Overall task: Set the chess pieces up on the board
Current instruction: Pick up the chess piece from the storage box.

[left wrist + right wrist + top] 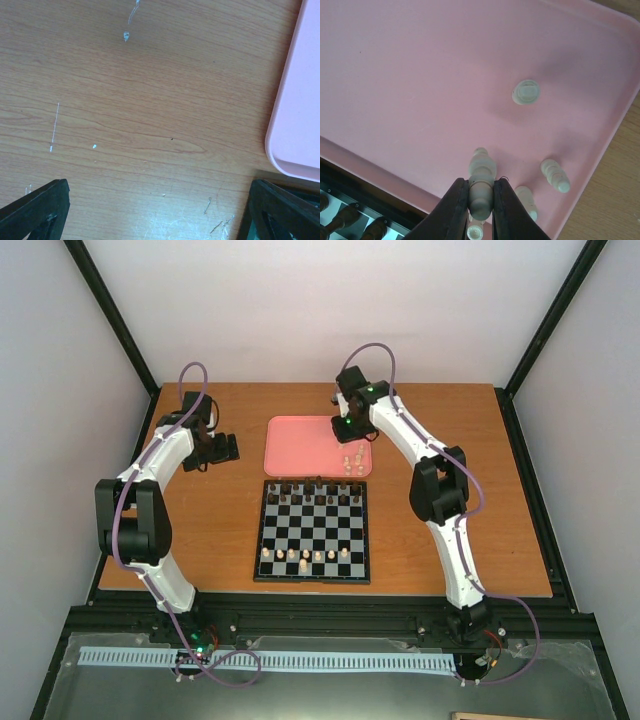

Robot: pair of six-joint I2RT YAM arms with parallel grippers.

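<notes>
Fingers on the right arm, the right fingers (463,201), are clamped on one cream-white chess piece (481,184) over the pink tray (420,75), gripping it from both sides near its middle. Whether the piece has left the tray floor cannot be told. A few more of the chess pieces (526,93) stand loose around it in the tray's near right corner, one of them just beside the right-hand finger and another close to the tray's rim. From above, this arm reaches over the tray (300,440), which lies on the worktop (200,530) just beyond the far edge of the board (312,530). A row of cream-white pieces (305,556) stands close to the board's near edge, and dark brown pieces (310,490) fill its far rows. The left fingers (40,207) stand wide apart with nothing between them, hanging over bare, scratched worktop (150,100) to the left of the tray (300,100), whose rounded corner shows just beside one fingertip. The left fingers (222,448) are well apart from the board and touch nothing.
</notes>
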